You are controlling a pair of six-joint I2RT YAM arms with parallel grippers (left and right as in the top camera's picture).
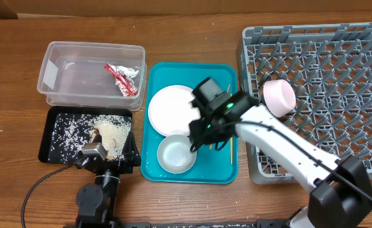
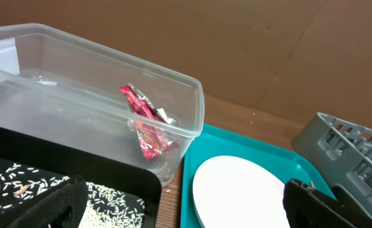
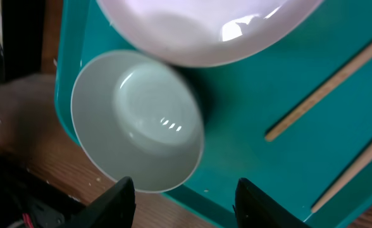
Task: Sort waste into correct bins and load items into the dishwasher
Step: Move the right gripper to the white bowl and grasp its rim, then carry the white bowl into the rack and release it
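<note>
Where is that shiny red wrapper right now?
In the overhead view the red wrapper lies inside the clear tub at upper left, at the end beside the teal tray.

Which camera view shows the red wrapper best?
Left wrist: the wrapper looks largest, its crinkles clear through the tub wall. Overhead shows it small inside the tub; right wrist does not show it.

Bright, even light; small glints on the bowl [image 3: 138, 120], its edges blurred.

One plate [image 1: 170, 109], bowl [image 1: 176, 154], cup [image 1: 279, 97] and wrapper [image 1: 123, 78]; two chopsticks [image 3: 328, 87].
</note>
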